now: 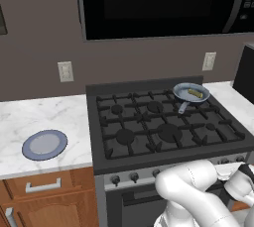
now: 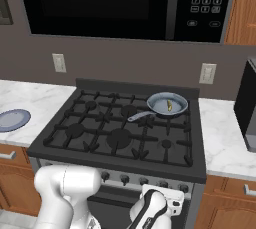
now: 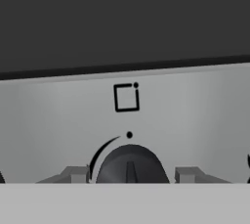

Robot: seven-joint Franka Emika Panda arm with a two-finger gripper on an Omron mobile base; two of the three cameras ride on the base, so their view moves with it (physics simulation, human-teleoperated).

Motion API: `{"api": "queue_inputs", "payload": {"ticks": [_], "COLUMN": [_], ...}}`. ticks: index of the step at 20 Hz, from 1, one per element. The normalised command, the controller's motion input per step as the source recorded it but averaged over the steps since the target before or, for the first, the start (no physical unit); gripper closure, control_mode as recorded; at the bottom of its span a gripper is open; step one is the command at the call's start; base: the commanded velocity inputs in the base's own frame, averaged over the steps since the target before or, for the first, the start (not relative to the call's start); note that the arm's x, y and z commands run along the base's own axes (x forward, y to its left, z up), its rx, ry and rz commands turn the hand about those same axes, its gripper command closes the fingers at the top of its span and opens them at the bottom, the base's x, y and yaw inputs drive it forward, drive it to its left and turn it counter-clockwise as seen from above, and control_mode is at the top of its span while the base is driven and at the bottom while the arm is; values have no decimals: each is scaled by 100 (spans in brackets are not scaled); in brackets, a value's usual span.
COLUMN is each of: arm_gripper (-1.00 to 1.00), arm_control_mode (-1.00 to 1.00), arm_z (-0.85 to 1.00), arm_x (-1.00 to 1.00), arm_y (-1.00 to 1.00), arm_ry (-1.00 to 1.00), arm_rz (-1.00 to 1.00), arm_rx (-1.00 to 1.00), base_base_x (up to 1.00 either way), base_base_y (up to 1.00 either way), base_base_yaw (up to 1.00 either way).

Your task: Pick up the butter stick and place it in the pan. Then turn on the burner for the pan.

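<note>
Left base view has the butter stick [image 1: 195, 93] lying inside the pan [image 1: 184, 88], which sits on the back right burner of the stove [image 1: 149, 122], at about 1 o'clock from the stove's middle. From the right base view the butter stick [image 2: 169, 105] rests a little right of the pan's [image 2: 159, 104] centre, and the pan's light grey handle [image 2: 139, 117] points out toward 8 o'clock over the grates.

Along the stove's front panel runs a row of dark knobs [image 1: 134, 176]. In the hand view one knob [image 3: 130, 167] stands straight ahead at 6 o'clock, with a small square burner mark [image 3: 126, 97] above it at 12 o'clock on the grey panel. The pincer [image 3: 130, 175] straddles that knob: one finger tip [image 3: 75, 174] shows at its 9 o'clock side and the other at its 3 o'clock side, jaws apart, each tip just beside the knob; whether they touch it I cannot tell.

On the marble desk [image 1: 30, 117] to the stove's left, at about 9 o'clock, lies a round blue plate [image 1: 44, 144] with a pale centre. A black microwave [image 2: 125, 3] hangs above the stove at 12 o'clock, and wall sockets [image 1: 65, 71] sit on the brown wall either side. Wooden cabinet drawers [image 1: 44, 186] run beneath the desk.
</note>
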Motion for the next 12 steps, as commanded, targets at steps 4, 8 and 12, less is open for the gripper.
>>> {"api": "queue_inputs", "payload": {"ticks": [4, 8, 12], "arm_gripper": [100, 100, 100], "arm_control_mode": [-100, -100, -100], "arm_z": [1, 0, 2], "arm_x": [10, 7, 11], "arm_y": [0, 0, 0], "arm_ry": [15, 14, 18], "arm_rz": [0, 0, 0], "arm_rx": [-12, -14, -13], "base_base_x": [0, 0, 0], "base_base_y": [0, 0, 0], "base_base_yaw": [0, 0, 0]}}
